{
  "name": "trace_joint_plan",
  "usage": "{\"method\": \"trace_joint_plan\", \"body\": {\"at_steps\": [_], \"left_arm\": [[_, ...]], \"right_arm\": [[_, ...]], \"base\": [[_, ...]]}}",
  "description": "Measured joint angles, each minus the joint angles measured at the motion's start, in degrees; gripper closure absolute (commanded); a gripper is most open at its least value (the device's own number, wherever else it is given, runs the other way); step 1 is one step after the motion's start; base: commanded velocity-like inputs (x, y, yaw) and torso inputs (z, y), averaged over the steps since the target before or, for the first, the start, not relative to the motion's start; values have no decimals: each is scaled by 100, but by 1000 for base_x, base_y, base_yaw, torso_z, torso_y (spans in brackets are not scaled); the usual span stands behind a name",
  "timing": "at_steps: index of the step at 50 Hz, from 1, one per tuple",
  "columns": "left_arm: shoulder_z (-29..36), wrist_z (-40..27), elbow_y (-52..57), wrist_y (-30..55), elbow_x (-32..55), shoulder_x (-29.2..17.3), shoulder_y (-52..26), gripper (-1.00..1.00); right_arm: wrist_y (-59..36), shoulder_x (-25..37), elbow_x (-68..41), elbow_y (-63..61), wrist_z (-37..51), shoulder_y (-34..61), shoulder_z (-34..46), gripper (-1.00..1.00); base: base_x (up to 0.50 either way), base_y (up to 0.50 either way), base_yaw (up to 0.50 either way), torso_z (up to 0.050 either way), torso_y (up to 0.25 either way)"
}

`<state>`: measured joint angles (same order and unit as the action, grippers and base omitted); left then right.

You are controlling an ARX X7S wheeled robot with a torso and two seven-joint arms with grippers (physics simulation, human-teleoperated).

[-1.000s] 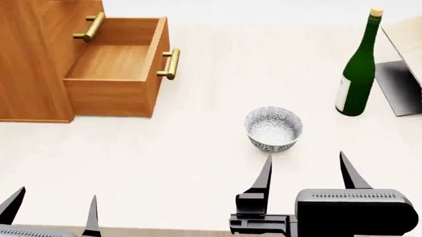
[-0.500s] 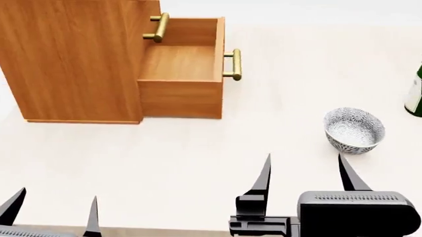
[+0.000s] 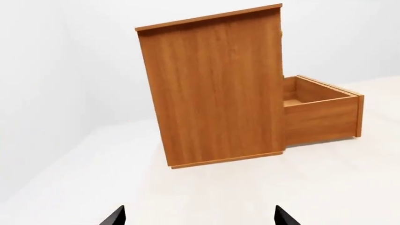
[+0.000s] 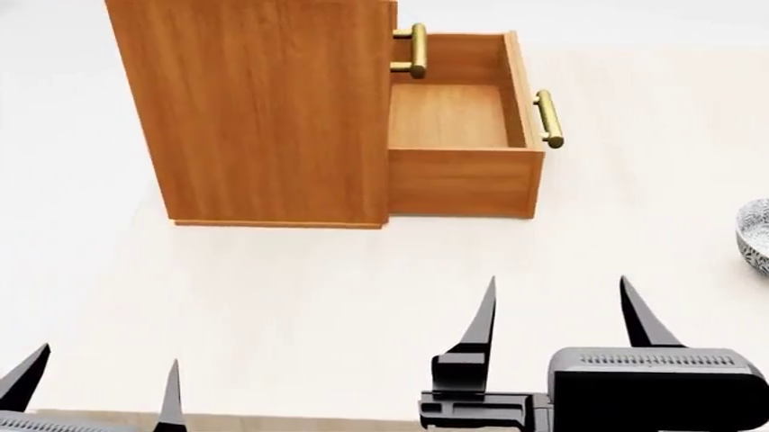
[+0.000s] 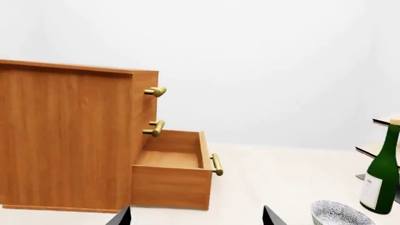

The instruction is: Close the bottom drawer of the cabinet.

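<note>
The orange-brown cabinet (image 4: 265, 108) stands on the pale table, its side wall toward me. Its bottom drawer (image 4: 463, 144) is pulled out to the right, empty, with a brass bar handle (image 4: 548, 118) on its front. In the right wrist view the cabinet (image 5: 65, 136) shows the open bottom drawer (image 5: 172, 176) under two upper brass handles. The left wrist view has the cabinet (image 3: 216, 89) and drawer (image 3: 322, 115) too. My right gripper (image 4: 556, 310) is open, well short of the drawer. My left gripper (image 4: 96, 378) is open too, at the near left edge. Both hold nothing.
A patterned bowl (image 4: 755, 236) sits at the far right edge of the head view, also seen as a bowl (image 5: 340, 213) in the right wrist view beside a green bottle (image 5: 382, 173). A pale rack (image 5: 381, 140) edge shows behind the bottle.
The head view has swung left: cabinet and drawer slid rightward toward the centre, the bowl moved to the right edge, the bottle left the view. The grippers look unchanged.
</note>
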<state>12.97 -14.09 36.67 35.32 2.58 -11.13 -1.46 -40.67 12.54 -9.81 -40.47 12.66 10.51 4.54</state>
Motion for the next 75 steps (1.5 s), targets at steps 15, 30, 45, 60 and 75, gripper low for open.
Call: {"method": "trace_joint_plan", "body": {"at_steps": [15,30,45,60,75], "left_arm": [[20,-45,-30,7,64,-43,-17,-100],[42,-105,-68,-10,118,-73,-28,-100],[63,-160,-63,-8,167,-114,-25,-100],[93,-222,-32,19,201,-150,-40,-100],[110,-287,-6,23,240,-178,-38,-100]], "right_arm": [[-23,14,-76,-41,75,21,-53,-100],[-96,11,-220,-83,108,69,-117,-100],[-144,29,-434,-134,59,110,-194,-100],[-178,61,-543,-172,83,142,-219,-100],[-183,106,-593,-177,122,156,-200,-100]], "base": [[0,0,0,0,0],[0,0,0,0,0],[294,0,0,0,0],[500,0,0,0,0],[500,0,0,0,1]]}}
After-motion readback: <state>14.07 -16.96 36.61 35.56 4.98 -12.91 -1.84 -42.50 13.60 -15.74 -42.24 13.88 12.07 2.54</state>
